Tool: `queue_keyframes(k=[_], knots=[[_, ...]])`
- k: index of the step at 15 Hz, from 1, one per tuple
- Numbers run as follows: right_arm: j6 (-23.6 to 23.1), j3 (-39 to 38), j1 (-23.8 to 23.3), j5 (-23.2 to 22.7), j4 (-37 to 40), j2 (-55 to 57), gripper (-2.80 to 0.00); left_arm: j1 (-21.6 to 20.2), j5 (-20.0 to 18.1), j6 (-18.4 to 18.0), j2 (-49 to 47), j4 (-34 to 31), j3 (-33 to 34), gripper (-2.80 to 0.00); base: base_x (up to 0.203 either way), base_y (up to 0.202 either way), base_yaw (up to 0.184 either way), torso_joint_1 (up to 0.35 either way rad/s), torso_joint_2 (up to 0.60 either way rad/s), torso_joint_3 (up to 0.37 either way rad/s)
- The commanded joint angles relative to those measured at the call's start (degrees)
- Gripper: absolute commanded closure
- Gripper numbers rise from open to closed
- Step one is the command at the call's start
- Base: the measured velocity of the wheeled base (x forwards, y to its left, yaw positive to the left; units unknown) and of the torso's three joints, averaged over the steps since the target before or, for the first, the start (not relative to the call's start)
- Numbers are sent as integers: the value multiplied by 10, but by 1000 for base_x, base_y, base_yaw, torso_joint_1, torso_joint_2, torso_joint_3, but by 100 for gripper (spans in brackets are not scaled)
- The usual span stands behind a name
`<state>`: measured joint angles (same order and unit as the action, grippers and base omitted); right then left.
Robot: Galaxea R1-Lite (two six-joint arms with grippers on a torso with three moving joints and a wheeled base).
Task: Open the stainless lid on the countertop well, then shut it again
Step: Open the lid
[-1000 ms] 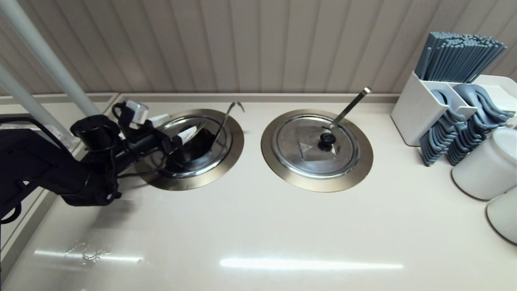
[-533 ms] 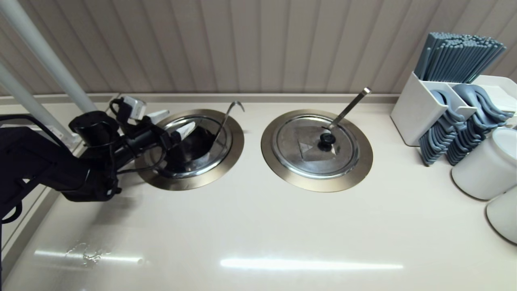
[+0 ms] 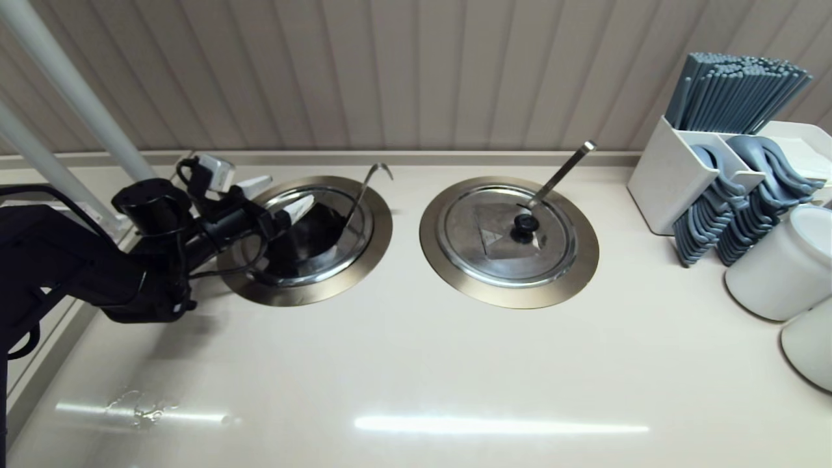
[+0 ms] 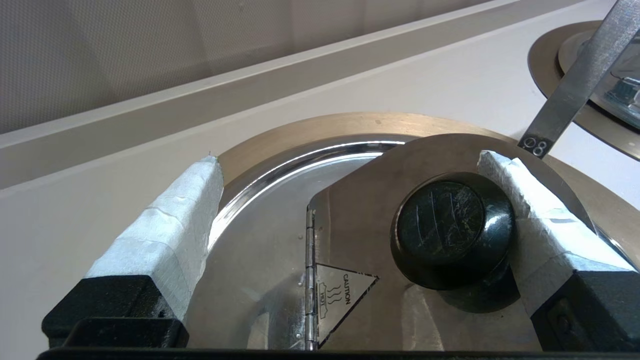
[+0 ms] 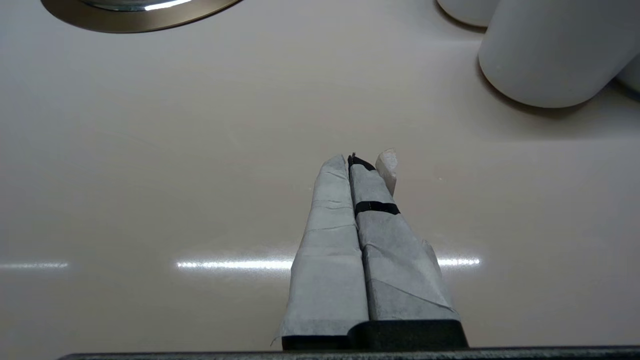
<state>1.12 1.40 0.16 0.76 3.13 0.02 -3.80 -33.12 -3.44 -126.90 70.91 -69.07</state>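
Round polished steel lid (image 4: 260,250): mirror-bright, smooth, with a glossy black plastic-looking knob (image 4: 447,232), faintly scuffed. Wide bronze-toned metal rim ring (image 3: 374,250): brushed, satin finish. Thin bare-metal hook-ended ladle handle (image 3: 364,188). Pale cream worktop (image 3: 416,364): smooth, glossy, showing reflected light streaks. Left gripper (image 4: 350,195) fingers (image 4: 170,235): wrapped in white, matt, wrinkled tape over black matt bodies.
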Motion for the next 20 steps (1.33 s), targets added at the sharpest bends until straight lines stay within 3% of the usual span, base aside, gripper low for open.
queue_keyframes(k=[1, 20], knots=[[0, 0, 0, 0, 0, 0, 0, -3, 0, -1, -9, 3, -3, -280, 0, 0, 0, 0, 0, 0], [0, 0, 0, 0, 0, 0, 0, -27, 0, -1, -19, 2, -26, -280, 0, 0, 0, 0, 0, 0]])
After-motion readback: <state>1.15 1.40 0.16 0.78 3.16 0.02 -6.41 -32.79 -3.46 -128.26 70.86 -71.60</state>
